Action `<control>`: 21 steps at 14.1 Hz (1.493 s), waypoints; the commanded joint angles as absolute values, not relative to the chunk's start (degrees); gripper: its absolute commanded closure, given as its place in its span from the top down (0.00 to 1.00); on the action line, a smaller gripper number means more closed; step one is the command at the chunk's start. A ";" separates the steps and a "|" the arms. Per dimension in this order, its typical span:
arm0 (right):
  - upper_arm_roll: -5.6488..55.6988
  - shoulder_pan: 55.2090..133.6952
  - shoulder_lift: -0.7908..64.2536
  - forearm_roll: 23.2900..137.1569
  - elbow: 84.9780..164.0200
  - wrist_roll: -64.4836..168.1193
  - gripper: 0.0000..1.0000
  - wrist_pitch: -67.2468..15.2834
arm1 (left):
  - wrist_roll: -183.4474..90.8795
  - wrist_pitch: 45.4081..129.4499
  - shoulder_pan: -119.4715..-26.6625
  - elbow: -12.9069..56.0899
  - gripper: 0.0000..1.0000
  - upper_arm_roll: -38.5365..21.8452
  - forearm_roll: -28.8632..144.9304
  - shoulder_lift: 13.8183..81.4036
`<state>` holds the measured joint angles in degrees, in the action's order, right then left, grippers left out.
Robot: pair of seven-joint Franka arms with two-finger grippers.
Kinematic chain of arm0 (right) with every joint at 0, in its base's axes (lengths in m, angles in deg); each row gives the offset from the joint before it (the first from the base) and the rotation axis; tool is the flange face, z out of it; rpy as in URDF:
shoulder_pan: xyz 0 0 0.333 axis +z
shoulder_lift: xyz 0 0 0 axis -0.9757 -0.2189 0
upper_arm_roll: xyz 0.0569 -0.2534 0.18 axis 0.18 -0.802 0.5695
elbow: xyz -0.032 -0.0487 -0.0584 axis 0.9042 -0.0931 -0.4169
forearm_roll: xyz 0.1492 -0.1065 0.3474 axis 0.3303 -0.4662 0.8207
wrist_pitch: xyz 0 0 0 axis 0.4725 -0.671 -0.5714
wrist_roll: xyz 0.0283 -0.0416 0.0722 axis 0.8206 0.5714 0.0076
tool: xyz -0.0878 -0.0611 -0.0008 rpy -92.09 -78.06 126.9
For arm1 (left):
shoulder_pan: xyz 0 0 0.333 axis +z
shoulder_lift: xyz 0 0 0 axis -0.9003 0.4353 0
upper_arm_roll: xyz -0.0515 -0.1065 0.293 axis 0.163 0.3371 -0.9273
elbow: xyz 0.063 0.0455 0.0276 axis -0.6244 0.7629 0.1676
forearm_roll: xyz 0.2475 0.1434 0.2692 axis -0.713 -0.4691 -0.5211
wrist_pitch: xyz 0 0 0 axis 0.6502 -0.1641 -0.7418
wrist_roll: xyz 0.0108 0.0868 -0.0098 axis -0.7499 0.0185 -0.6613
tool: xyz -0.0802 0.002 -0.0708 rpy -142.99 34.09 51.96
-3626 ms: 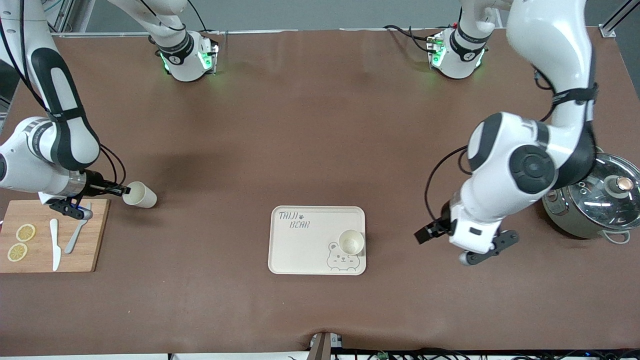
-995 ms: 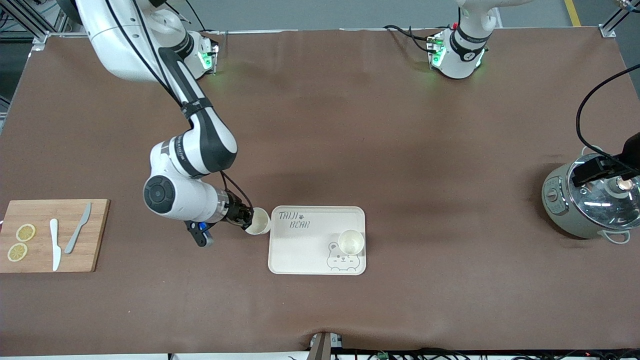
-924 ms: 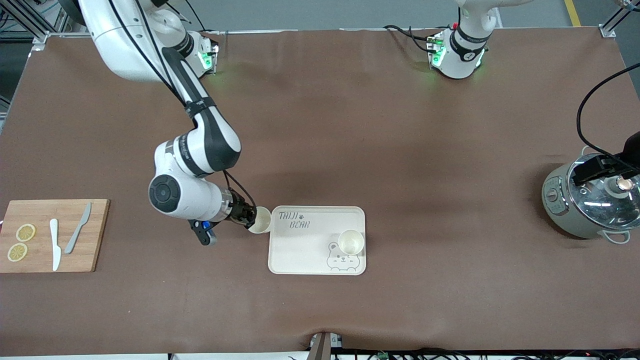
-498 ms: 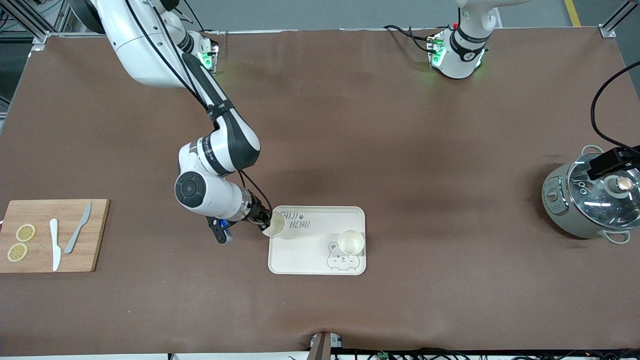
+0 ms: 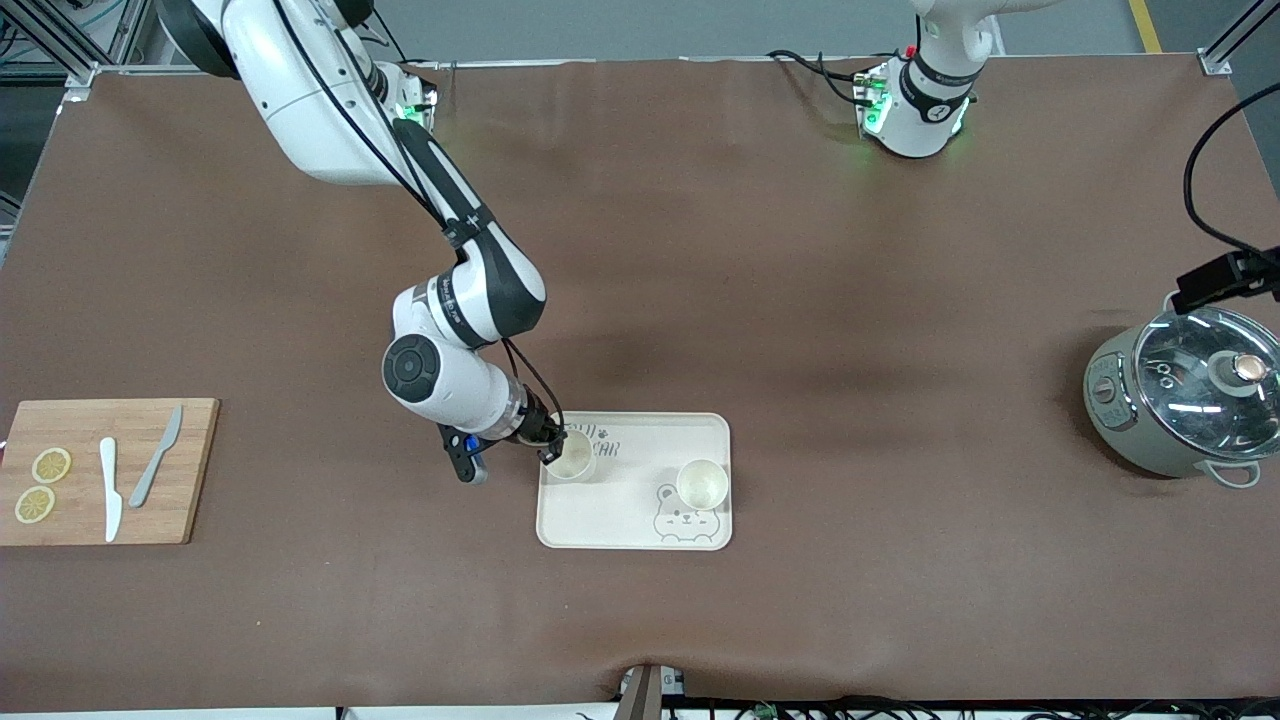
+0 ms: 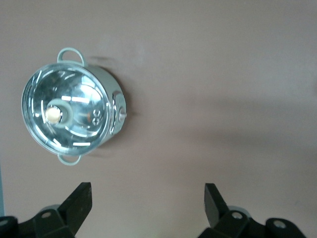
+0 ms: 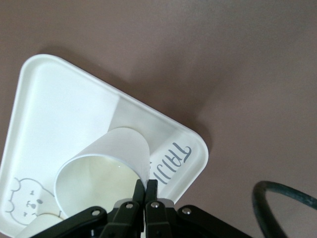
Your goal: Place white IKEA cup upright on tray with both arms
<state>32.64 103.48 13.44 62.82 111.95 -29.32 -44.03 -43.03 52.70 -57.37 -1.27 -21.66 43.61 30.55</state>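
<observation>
My right gripper [image 5: 549,452] is shut on the rim of a white cup [image 5: 572,463], pinching its wall between the fingers [image 7: 151,191]. The cup [image 7: 104,168] is mouth up, slightly tilted, over the cream tray [image 5: 630,505] at the lettered corner toward the right arm's end. I cannot tell whether it rests on the tray [image 7: 54,99]. A second white cup [image 5: 702,484] stands upright on the tray by the bear drawing. My left gripper [image 6: 146,193] is open and empty, high over the table near the pot; its dark hand shows at the front view's edge [image 5: 1222,277].
A steel pot with a glass lid [image 5: 1190,400] stands at the left arm's end and also shows in the left wrist view [image 6: 67,114]. A wooden cutting board [image 5: 190,470] with lemon slices and two knives lies at the right arm's end.
My right gripper has carried the cup from beside the cutting board to over the tray's corner and turned it mouth up. The left arm has drawn back from the tray and risen by the pot.
</observation>
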 commanded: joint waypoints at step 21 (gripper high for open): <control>32.14 104.17 16.78 63.16 110.03 -31.36 1.00 -41.69 | -46.42 56.84 -56.55 8.19 1.00 -14.98 48.78 22.08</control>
<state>32.37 104.29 14.63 63.29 109.82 -32.48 -43.96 -46.13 56.39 -57.23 7.12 -15.88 49.90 23.50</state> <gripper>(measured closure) 0.000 0.000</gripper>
